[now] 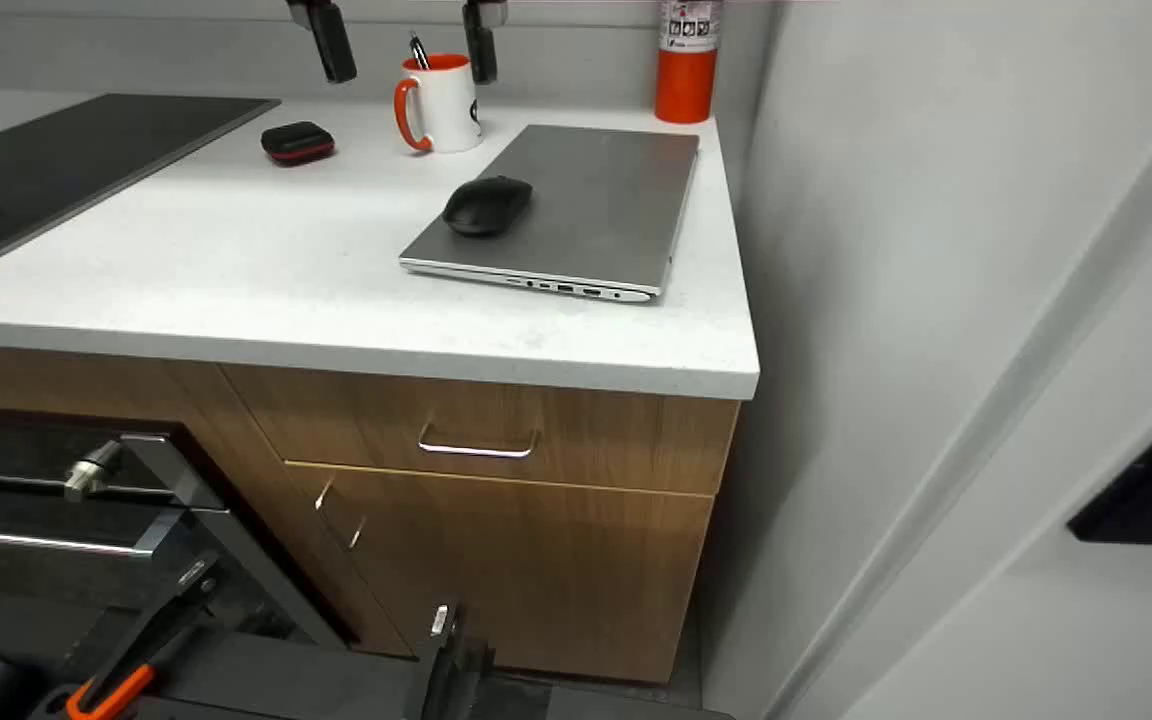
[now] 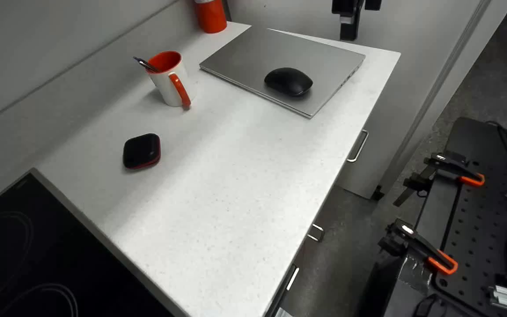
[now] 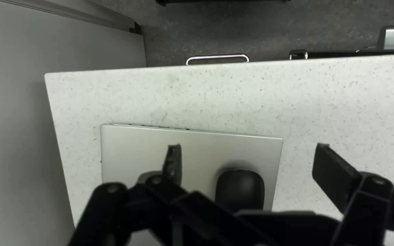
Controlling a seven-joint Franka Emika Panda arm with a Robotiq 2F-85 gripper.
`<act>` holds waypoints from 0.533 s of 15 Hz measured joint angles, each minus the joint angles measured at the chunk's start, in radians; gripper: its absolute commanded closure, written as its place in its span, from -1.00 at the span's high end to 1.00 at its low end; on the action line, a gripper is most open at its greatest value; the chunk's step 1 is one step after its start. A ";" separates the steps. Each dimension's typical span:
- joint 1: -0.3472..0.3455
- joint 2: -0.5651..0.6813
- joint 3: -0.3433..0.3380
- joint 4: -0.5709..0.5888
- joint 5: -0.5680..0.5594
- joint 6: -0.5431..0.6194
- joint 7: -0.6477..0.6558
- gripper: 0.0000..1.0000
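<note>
My gripper [image 3: 248,146] stands wide open with nothing between its fingers, in the air above the counter. Below it in the wrist view lies a black computer mouse [image 3: 240,189], partly hidden by the gripper's body. That mouse rests on a closed silver laptop [image 1: 606,190], near one corner of the lid. A white mug [image 2: 165,83] with an orange inside and handle holds a pen [image 2: 145,64]. Nearby on the counter sits a small black case [image 2: 141,151] with a red rim. In an exterior view only the fingertips of the gripper [image 1: 411,75] show at the top.
A black cooktop [image 1: 66,160] is set into the white counter [image 1: 236,240]. At the back corner stands a red cylinder [image 1: 685,85], beside a grey wall panel [image 1: 886,250]. Wooden drawers with a metal handle [image 1: 476,450] are underneath. Orange-handled clamps [image 2: 442,262] grip a black platform.
</note>
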 measured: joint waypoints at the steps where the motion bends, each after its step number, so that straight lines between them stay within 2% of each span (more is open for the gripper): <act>1: 0.000 0.000 0.000 -0.001 0.000 0.000 0.000 1.00; 8: 0.002 0.001 0.001 -0.004 0.006 0.024 -0.003 1.00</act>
